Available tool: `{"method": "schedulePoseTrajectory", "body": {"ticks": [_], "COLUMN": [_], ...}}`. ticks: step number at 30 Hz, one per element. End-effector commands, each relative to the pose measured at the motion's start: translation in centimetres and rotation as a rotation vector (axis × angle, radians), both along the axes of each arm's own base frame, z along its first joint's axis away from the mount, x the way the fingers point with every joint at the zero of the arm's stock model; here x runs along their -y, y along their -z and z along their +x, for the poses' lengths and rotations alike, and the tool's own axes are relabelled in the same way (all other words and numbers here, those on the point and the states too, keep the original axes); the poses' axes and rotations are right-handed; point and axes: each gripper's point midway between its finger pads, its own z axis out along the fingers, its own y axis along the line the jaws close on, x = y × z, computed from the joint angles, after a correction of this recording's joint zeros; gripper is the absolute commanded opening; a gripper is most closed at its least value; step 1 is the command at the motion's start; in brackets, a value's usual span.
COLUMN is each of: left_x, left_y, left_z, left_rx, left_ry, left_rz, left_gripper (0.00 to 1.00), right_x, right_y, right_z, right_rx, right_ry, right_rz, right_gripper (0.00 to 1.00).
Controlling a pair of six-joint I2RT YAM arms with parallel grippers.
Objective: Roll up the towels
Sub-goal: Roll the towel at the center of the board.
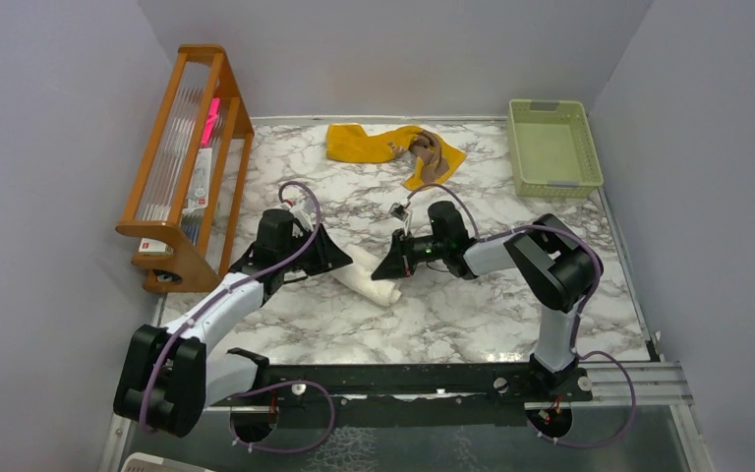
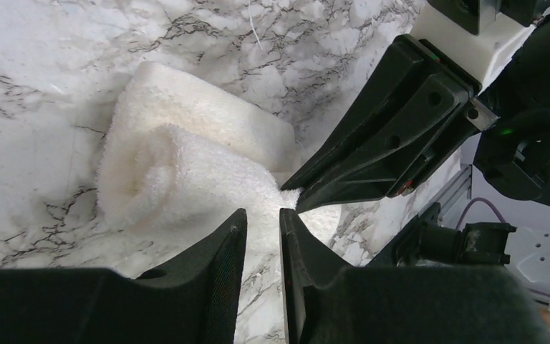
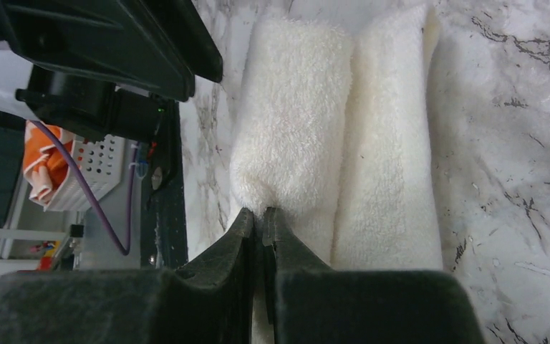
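On the far left, a wooden rack (image 1: 185,167) stands at the edge of the marble worktop (image 1: 472,315). Next comes the left arm (image 1: 218,307), which reaches in from the near side. The left jaws are open just a little, with a thin gap between them. They hold nothing, and their tips sit right at one end of the cream-white towel (image 1: 372,277). This towel lies in the middle of the worktop, between the two arms. It is partly rolled. One side is a fat soft roll, and a flatter strip of cloth lies beside it and touches it. The right jaws come at the towel from the other end. They are shut tight and nip a bit of cloth at the end of the roll. At the back of the worktop, well away from the arms, the mustard yellow towel (image 1: 369,143) lies in a loose heap. The brown towel (image 1: 430,152) is bunched on top of its right part. In the back right corner sits a pale green basket (image 1: 553,182).
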Motion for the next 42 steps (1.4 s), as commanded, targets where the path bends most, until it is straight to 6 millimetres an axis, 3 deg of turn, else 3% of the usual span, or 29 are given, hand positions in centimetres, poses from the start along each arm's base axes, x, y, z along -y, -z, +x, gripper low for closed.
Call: {"method": "schedulePoseTrajectory", "body": {"ticks": [1, 8, 11, 16, 19, 22, 26, 31, 37, 42], "left_x": [1.9, 2.8, 2.8, 2.6, 2.3, 2.2, 1.9, 1.6, 1.4, 1.4], "left_y": [0.0, 3.3, 5.0, 6.2, 6.7, 7.0, 7.5, 8.1, 8.5, 8.4], "left_z": [0.0, 0.5, 0.5, 0.4, 0.4, 0.4, 0.5, 0.7, 1.3, 2.1], "left_rx": [-0.014, -0.062, -0.095, -0.108, -0.114, -0.120, -0.137, -0.161, -0.178, -0.178], "left_ry": [0.060, 0.056, 0.055, 0.050, 0.044, 0.041, 0.028, 0.011, -0.003, -0.011], "left_rz": [-0.096, -0.048, -0.008, 0.038, 0.059, 0.074, 0.098, 0.129, 0.152, 0.177], "left_gripper": [0.27, 0.26, 0.24, 0.23, 0.23, 0.23, 0.23, 0.23, 0.23, 0.23], "right_x": [-0.1, 0.1, 0.2, 0.8, 0.8, -0.2, -1.6, -2.1, -2.0, -0.9], "right_y": [-1.3, -1.3, -1.9, -4.1, -5.7, -6.3, -4.9, -1.6, 0.3, 1.3], "right_z": [0.0, 0.5, 1.2, 2.9, 3.3, 1.8, -0.8, -2.1, -2.5, -1.5], "right_rx": [-0.050, -0.021, 0.067, 0.340, 0.590, 0.852, 1.042, 1.127, 1.205, 1.252], "right_ry": [-0.005, 0.016, 0.021, 0.061, 0.076, 0.032, -0.050, -0.092, -0.102, -0.062], "right_rz": [0.078, 0.066, 0.043, -0.021, -0.084, -0.158, -0.241, -0.391, -0.498, -0.612], "right_gripper": [0.05, 0.09, 0.19, 0.51, 0.53, 0.53, 0.53, 0.51, 0.49, 0.48]}}
